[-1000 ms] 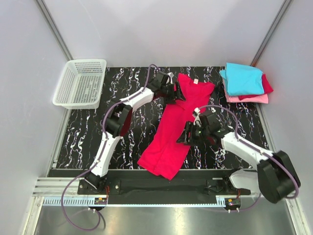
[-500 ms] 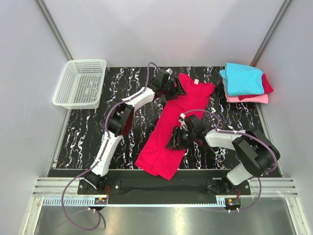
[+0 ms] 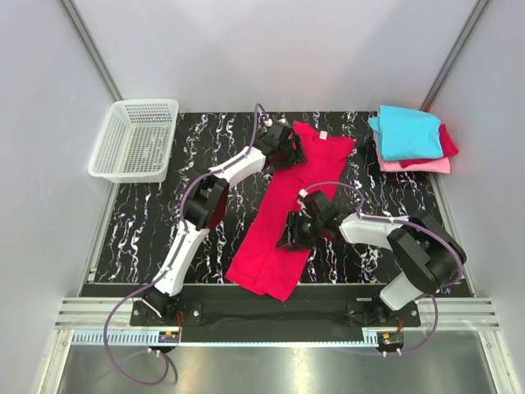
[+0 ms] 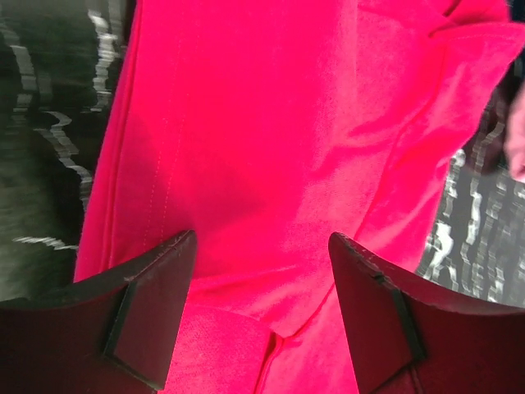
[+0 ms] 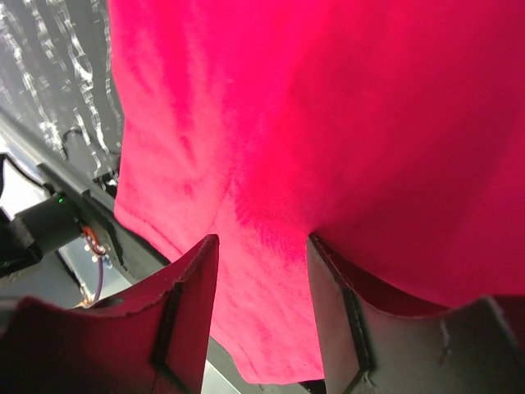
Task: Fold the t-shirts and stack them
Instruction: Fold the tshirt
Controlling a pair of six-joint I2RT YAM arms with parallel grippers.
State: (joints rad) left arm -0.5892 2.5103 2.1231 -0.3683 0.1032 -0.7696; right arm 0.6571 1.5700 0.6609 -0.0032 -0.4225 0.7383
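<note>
We see the bright red t-shirt (image 3: 275, 209) lying long and flat in the middle of the black table (image 3: 139, 230). Our left arm (image 3: 201, 201) stretches far out, bends at the elbow, and puts the left gripper (image 3: 289, 149) on the top end of the shirt, by a sleeve. Its fingers (image 4: 156, 295) are spread wide, with red cloth under and between them. Our right arm (image 3: 422, 250) bends back on itself and reaches low to the left. The right gripper (image 3: 294, 234) sits on the shirt's middle, at its right edge. Its fingers (image 5: 184, 312) are apart too, with cloth in the gap. The folded cyan (image 3: 408, 131), dark red (image 3: 447, 144) and pink (image 3: 418, 166) shirts sit piled in the far right corner. A white basket (image 3: 131, 175) stands far left.
</note>
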